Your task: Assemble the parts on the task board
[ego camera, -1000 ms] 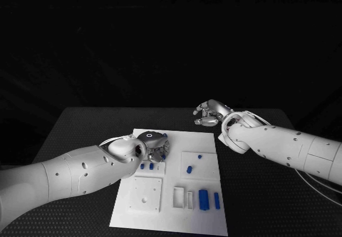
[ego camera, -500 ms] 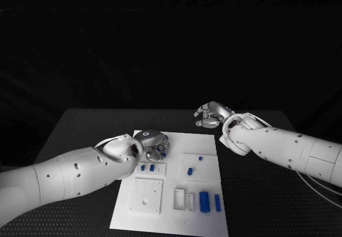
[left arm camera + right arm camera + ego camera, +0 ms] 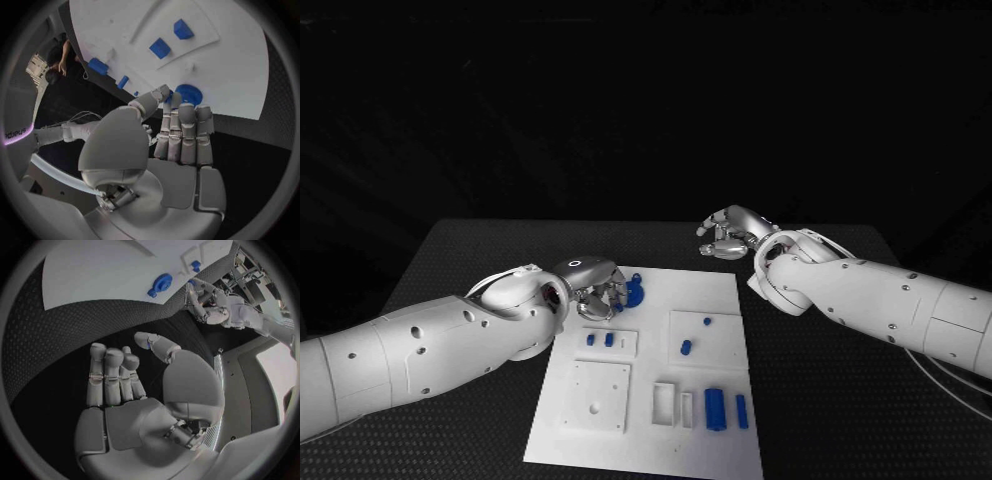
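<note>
Black table (image 3: 459, 250) (dimpled surface), dark backdrop beyond

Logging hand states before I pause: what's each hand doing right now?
Left hand: beside the round blue part; whether it grips it cannot be told.
Right hand: holds nothing, fingers apart.

The task board (image 3: 711, 440) lies mid-desk (image 3: 459, 250); a round part (image 3: 635, 293) sits at its 11 o'clock corner, two long parts (image 3: 714, 407) at 5 o'clock.
</note>
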You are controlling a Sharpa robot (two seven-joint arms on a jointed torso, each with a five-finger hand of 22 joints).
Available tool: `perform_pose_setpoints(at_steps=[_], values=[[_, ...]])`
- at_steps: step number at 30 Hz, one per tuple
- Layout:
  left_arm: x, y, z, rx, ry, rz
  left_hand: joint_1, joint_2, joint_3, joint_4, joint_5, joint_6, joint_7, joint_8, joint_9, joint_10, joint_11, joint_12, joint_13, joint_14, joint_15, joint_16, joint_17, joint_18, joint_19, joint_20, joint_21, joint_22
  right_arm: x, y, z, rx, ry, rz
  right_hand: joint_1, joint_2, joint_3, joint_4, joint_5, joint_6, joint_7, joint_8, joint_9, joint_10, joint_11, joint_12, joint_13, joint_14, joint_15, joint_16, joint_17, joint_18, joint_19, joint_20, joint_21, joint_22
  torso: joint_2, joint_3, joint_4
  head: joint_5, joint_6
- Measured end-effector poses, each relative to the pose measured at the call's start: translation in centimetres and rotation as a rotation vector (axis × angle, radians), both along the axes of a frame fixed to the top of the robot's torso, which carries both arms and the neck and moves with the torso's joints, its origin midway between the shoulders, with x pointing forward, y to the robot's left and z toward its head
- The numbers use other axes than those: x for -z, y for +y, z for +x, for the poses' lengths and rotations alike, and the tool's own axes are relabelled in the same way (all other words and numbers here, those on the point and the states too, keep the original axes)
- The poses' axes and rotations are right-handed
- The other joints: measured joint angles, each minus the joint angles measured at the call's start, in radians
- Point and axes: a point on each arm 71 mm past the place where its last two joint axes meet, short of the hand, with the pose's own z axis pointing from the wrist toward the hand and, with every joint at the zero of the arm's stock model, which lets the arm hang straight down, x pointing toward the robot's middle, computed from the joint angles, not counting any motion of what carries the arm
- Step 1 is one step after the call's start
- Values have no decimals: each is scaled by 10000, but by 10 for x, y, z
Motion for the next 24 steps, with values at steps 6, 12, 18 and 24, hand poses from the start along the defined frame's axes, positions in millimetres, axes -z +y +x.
perform_pose_setpoints(at_steps=[6, 12, 18, 24], values=[[2, 9, 1, -169, 229, 101, -11, 9, -2, -1, -1, 16, 17, 37, -11, 0, 0, -1, 2, 6, 8, 0, -1, -5, 0, 0, 0, -1, 0, -1, 0, 13, -1, -5, 0, 0, -28, -28, 0, 0, 0, 0, 0, 0, 0, 0, -9, 0, 0, 0, 0, 0, 0, 0, 0, 0, 1, 1, 8, 6, -26], [4, 15, 4, -309, 319, 245, -39, 34, -15, -13, -3, 17, 19, 38, -10, -1, -1, -1, 5, 6, 10, 0, -1, -13, -1, 1, 0, -2, 0, 0, 0, 5, -2, -2, 0, 0, -28, -28, 0, 0, 0, 0, -9, 0, 0, 40, -9, 0, 0, 0, -9, 0, 0, 0, 0, -1, 6, -2, 18, 50, -56], [7, 20, 7, -398, 352, 485, -55, 24, 9, -40, 22, 54, -17, 37, -10, -2, -2, -27, 5, 6, 12, 0, -2, -18, -1, 1, 0, -2, 0, 0, 0, 7, -2, -4, 0, 0, -28, -28, 0, 0, 0, 0, -9, 0, 0, 40, -8, 0, 0, 0, -9, -1, 0, 0, 0, 8, 12, -2, -7, 93, -58], [9, 24, 11, -467, 281, 713, -62, 17, 32, -18, 22, 54, -17, 26, -9, -8, -7, -29, 3, 6, 15, 0, -2, -21, -1, 1, 0, -3, 0, 0, 0, 4, -1, -5, 0, 0, -28, -28, 0, 0, 0, 0, -9, 0, 0, 40, -19, 0, 0, 0, -8, 0, 0, 0, 0, 7, 14, 1, -12, 100, -61]])
